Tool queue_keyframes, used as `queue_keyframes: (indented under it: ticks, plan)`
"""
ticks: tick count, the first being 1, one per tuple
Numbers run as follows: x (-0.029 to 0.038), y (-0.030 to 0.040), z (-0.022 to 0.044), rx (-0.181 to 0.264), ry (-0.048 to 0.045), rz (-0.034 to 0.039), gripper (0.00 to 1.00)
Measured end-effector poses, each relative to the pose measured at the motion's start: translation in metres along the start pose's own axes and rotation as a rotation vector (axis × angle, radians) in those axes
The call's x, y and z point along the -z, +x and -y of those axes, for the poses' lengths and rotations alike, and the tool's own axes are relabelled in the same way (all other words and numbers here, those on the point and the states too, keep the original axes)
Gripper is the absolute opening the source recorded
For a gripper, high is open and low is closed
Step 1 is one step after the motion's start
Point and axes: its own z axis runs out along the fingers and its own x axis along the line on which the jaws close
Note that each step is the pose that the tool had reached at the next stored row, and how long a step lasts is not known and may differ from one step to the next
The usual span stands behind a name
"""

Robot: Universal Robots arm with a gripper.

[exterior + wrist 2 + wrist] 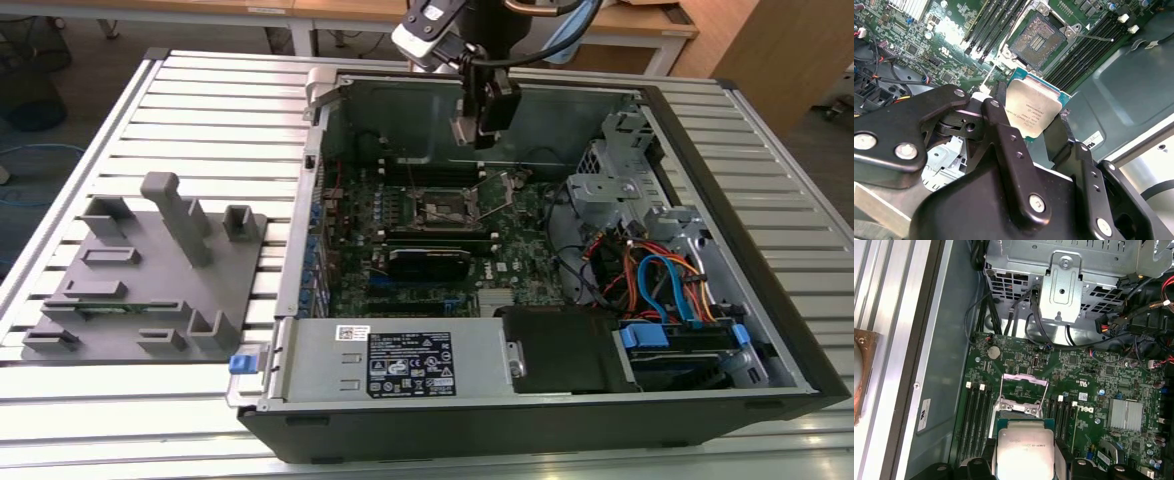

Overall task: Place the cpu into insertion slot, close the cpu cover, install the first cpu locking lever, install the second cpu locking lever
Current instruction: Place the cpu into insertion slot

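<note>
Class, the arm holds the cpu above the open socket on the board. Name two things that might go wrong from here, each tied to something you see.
1. The gripper grips the cpu only by two edges above the insertion slot; if it slips or lands skewed, the bare contacts might be damaged.
2. The cpu cover stands raised beside the slot; the chip may catch on it.
</note>
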Motion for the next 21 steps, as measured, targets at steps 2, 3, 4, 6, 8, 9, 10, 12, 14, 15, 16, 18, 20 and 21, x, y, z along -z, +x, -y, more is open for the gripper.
queue_keyframes:
  ticks: [2,3,4,6,8,9,10,12,14,15,16,18,20,21]
  plan:
    - [-0.0001,0.0,0.0,0.0,0.0,-0.0001,0.54]
    - [-0.0001,0.0,0.0,0.0,0.0,0.0,0.54]
    - [-0.0001,0.0,0.0,0.0,-0.0001,0.0,0.54]
    - [-0.0006,0.0,0.0,0.0,-0.0002,-0.0003,0.54]
    - [-0.002,-0.0001,0.0002,-0.001,-0.0002,-0.0001,0.54]
    - [-0.0033,0.0,0.0004,-0.004,-0.0001,0.0004,0.54]
    - [-0.0046,0.0002,0.0006,-0.011,-0.0003,0.001,0.54]
    - [-0.0072,0.0004,0.0007,-0.03,-0.0001,0.0025,0.54]
    - [-0.0098,0.0007,0.0008,-0.05,0.0017,0.0043,0.54]
    - [-0.0111,0.001,0.001,-0.058,0.0031,0.0053,0.54]
    - [-0.0124,0.0014,0.0012,-0.063,0.0048,0.0058,0.54]
    - [-0.0159,0.0029,0.0023,-0.068,0.006,0.0059,0.54]
    - [-0.0195,0.004,0.0033,-0.072,0.0059,0.0061,0.54]
    - [-0.0213,0.0047,0.0037,-0.075,0.0059,0.0064,0.54]
